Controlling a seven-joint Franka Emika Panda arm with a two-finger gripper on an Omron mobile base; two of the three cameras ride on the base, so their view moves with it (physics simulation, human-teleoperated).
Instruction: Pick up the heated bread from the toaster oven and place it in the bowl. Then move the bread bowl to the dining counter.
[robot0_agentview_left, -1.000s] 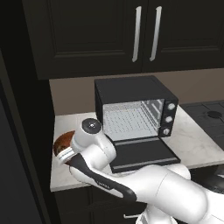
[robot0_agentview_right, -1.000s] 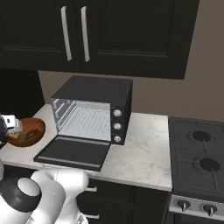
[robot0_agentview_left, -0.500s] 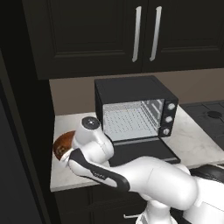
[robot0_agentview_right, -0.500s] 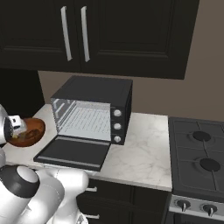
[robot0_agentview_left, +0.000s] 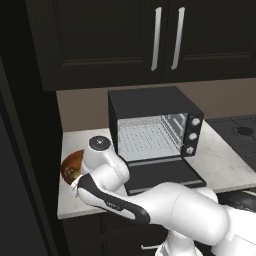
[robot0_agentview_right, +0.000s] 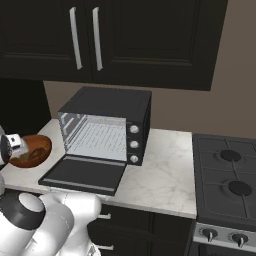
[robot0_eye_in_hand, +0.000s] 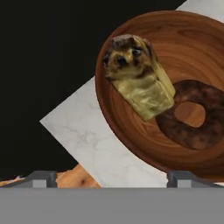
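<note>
The bread (robot0_eye_in_hand: 138, 76) now lies in the bowl (robot0_eye_in_hand: 205, 52) at the counter's (robot0_agentview_right: 165, 175) left end, the hand (robot0_eye_in_hand: 111, 177) wide open and empty above it, having drifted left, so moving the bowl comes next.

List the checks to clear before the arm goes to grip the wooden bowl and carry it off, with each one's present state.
1. Small tan-yellow bread chunk with dark crust lies inside the round reddish-brown wooden bowl: ok.
2. Gripper open, nothing between its fingertips: ok.
3. Bowl upright on the white marble worktop: ok.
4. Bowl close to the worktop's corner, so a push could slide it off: not ok.
5. Black boxy toaster oven rack bare, drop-down door open: ok.
6. Dining counter free for the bowl: cannot tell.
</note>
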